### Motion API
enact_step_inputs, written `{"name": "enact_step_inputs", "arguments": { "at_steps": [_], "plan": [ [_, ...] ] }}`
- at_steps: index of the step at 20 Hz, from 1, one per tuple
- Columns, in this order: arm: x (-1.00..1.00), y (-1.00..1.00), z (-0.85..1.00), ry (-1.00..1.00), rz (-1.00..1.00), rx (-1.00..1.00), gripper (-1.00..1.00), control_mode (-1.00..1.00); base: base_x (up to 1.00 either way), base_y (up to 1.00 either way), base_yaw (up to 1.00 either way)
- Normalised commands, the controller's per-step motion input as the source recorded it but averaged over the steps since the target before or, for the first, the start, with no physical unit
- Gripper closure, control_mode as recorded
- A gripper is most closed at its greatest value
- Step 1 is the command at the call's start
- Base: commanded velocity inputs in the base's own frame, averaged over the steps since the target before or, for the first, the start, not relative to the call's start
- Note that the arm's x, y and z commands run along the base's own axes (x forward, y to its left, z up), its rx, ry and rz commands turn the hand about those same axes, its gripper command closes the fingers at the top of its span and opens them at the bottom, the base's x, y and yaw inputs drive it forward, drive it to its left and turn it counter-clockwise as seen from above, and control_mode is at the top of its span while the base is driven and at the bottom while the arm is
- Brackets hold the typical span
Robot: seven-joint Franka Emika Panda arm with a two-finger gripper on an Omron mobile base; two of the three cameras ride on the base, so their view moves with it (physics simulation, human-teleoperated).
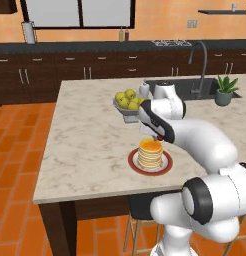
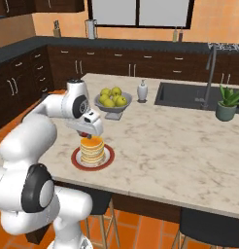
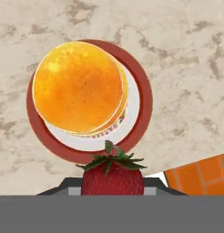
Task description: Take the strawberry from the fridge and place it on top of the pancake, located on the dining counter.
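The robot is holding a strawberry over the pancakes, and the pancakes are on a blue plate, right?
Not quite. The plate has a red rim, not blue; the hand view shows it clearly. The rest is right: the gripper holds the strawberry just above the pancakes.

The dining counter (image 1: 85,130) is viewed forward and downward from behind the arm, from left and right, at middle range. The pancake (image 1: 150,152) and apple bowl (image 1: 126,107) are shared by both. From the hand, the pancake is seen straight down, close, just beyond the jaws.
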Motion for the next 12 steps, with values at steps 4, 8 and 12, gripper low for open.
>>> {"name": "enact_step_inputs", "arguments": {
  "at_steps": [4, 8, 12],
  "plan": [
    [0.41, 0.00, -0.27, 0.14, 0.00, 0.00, 1.00, -1.00, 0.00, 0.00, 0.00],
    [0.33, 0.08, -0.18, 0.08, 0.00, 0.00, 1.00, -1.00, 0.00, 0.00, 0.00],
    [0.34, 0.12, -0.25, 0.11, 0.00, -0.01, 1.00, -1.00, 0.00, 0.00, 0.00]
  ]
}}
